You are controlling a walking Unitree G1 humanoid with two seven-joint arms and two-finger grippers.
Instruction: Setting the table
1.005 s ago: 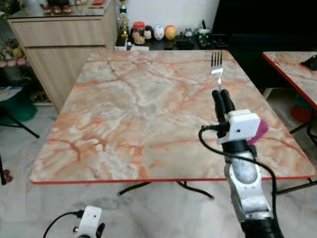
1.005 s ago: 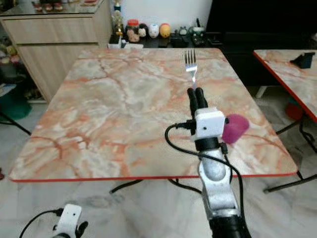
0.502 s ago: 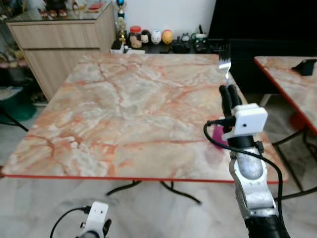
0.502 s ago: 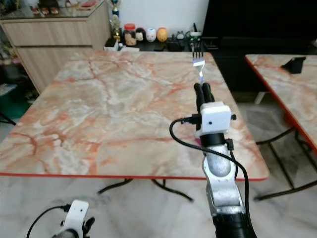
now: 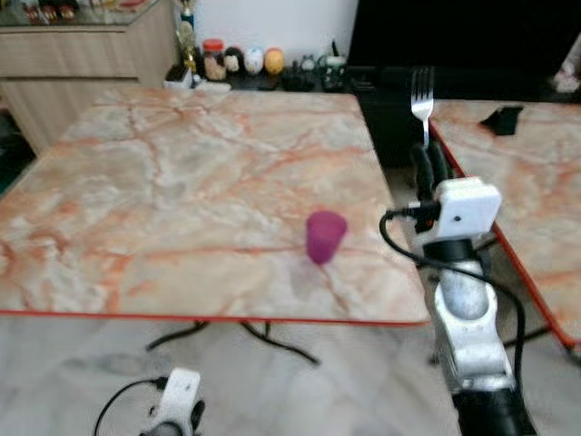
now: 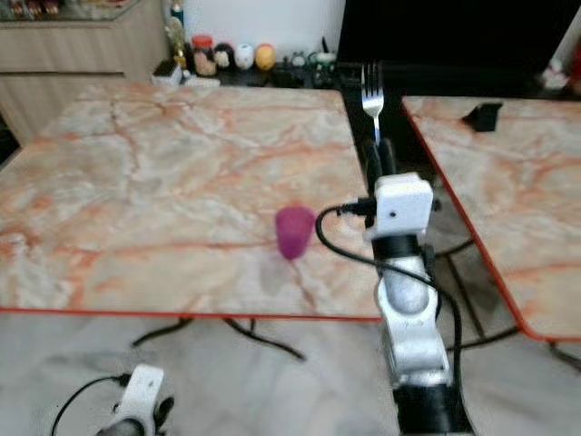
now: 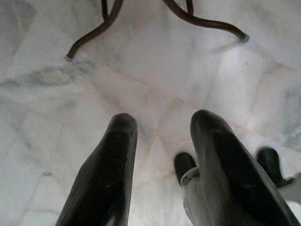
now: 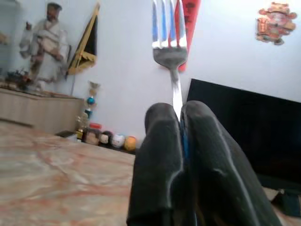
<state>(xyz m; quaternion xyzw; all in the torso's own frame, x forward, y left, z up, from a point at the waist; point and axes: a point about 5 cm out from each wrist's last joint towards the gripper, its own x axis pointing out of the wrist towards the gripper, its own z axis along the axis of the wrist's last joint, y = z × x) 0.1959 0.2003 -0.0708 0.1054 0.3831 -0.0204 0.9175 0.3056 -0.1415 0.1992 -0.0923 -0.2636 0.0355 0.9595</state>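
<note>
My right gripper is raised beside the right edge of the marble table and is shut on a silver fork, held upright with its tines up. In the right wrist view the fork rises from between the closed fingers. A small purple cup stands upright on the table near its front right corner, left of the gripper. My left gripper hangs low over the floor, open and holding nothing; its wrist is at the bottom of the head view.
A second marble table stands to the right with a dark object on it; a narrow gap separates the tables. Behind are a wooden sideboard, small jars and figurines and a dark screen. Black table legs cross the marble floor.
The whole view has swung to the right, so the table sits further left and the purple cup, earlier behind my right wrist, now stands in plain sight. The fork stays gripped.
</note>
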